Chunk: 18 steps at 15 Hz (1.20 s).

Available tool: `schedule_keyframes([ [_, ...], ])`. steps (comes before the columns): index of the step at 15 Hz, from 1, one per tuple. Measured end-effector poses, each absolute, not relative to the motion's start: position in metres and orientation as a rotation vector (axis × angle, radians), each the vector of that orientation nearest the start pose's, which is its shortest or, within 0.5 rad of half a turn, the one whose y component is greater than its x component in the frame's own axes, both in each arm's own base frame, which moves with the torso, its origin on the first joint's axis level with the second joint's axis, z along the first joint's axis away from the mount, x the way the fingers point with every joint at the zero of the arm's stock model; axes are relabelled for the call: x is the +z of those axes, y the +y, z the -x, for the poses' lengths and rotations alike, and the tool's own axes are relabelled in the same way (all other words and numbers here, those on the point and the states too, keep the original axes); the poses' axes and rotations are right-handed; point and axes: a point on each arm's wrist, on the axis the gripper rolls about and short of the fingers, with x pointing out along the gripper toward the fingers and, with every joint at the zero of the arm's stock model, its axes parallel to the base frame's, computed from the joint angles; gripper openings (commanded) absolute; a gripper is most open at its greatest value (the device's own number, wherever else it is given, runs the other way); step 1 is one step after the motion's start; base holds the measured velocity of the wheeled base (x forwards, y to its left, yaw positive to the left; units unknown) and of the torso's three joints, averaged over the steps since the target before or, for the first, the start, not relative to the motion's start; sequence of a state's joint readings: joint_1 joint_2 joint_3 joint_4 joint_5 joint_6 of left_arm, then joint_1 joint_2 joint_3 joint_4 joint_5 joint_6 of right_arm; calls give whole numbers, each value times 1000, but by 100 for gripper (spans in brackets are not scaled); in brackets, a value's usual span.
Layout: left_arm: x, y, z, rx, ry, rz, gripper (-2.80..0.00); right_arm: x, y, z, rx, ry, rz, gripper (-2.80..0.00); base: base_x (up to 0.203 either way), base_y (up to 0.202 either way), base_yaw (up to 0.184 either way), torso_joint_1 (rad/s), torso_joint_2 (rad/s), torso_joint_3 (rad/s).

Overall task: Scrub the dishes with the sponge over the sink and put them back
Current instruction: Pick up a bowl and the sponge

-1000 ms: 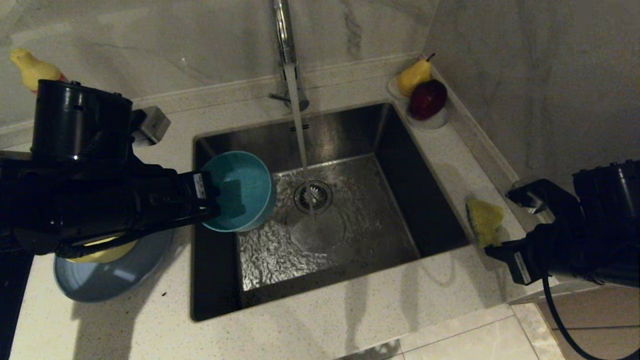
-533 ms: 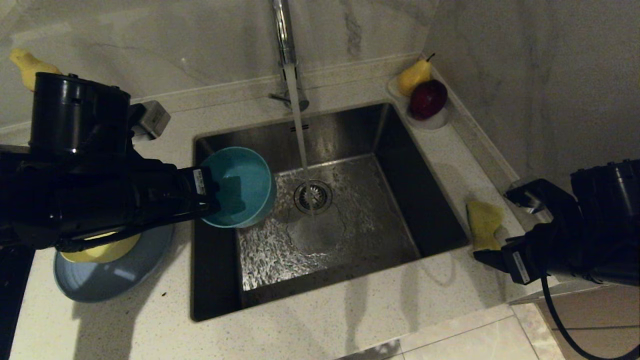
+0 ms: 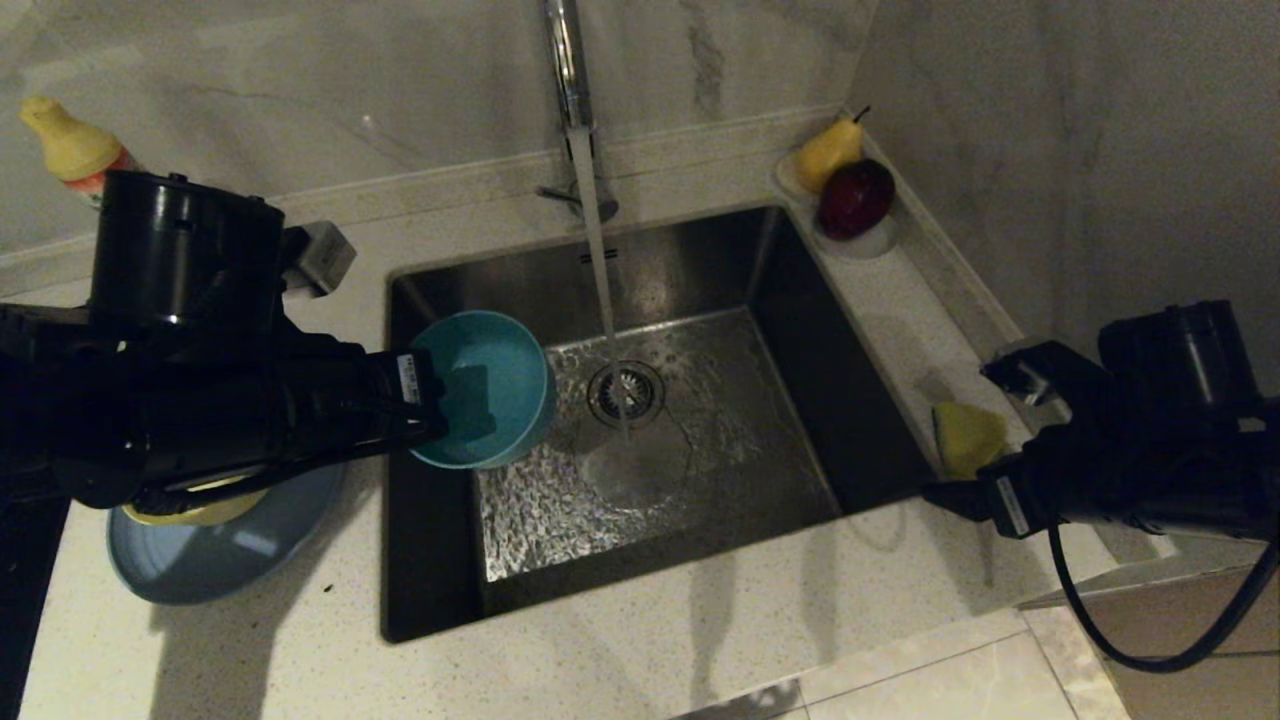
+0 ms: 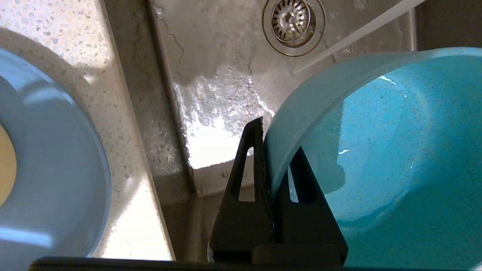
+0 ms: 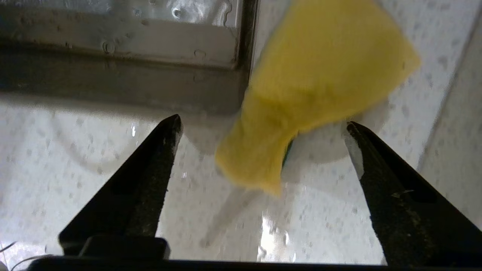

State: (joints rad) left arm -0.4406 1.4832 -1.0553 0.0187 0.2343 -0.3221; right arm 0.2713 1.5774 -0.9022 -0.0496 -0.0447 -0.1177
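Note:
My left gripper (image 3: 432,400) is shut on the rim of the teal bowl (image 3: 490,385), holding it tilted over the left side of the sink (image 3: 760,440). The wrist view shows one finger outside and one inside the bowl (image 4: 395,150) wall, with the left gripper (image 4: 276,150) closed. Water runs from the tap (image 3: 565,60) onto the drain. The yellow sponge (image 3: 968,435) lies on the counter at the sink's right edge. My right gripper (image 3: 945,495) is open around the sponge's (image 5: 324,67) near end, its fingers clear of it on both sides (image 5: 262,122). The pale-yellow bowl (image 3: 200,508) sits on the light-blue plate (image 3: 220,560), mostly hidden by my left arm.
A white dish with a pear (image 3: 828,150) and a dark red fruit (image 3: 855,198) stands at the sink's back right corner. A yellow-capped bottle (image 3: 70,145) is at the back left. A wall runs close along the right counter strip.
My right gripper has opened and let go of the sponge, which now lies lower on the counter; the right arm has shifted left. The left gripper still holds the teal bowl in nearly the same place.

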Motion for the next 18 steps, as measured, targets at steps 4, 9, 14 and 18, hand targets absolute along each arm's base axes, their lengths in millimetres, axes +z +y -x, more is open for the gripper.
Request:
schedule_keyframes([
  [4, 245, -104, -232, -129, 468, 161, -280, 190, 73, -267, 253, 604, 212, 0, 0, 0, 0, 0, 0, 0],
  [9, 248, -101, -227, -130, 456, 171, -280, 188, 73, -269, 250, 609, 212, -280, 0, 0, 0, 0, 0, 0],
  [14, 237, -99, -222, -125, 494, 159, -280, 188, 73, -269, 248, 614, 204, -280, 0, 0, 0, 0, 0, 0],
  [18, 242, -98, -221, -128, 472, 168, -280, 189, 73, -268, 236, 612, 207, -280, 0, 0, 0, 0, 0, 0],
])
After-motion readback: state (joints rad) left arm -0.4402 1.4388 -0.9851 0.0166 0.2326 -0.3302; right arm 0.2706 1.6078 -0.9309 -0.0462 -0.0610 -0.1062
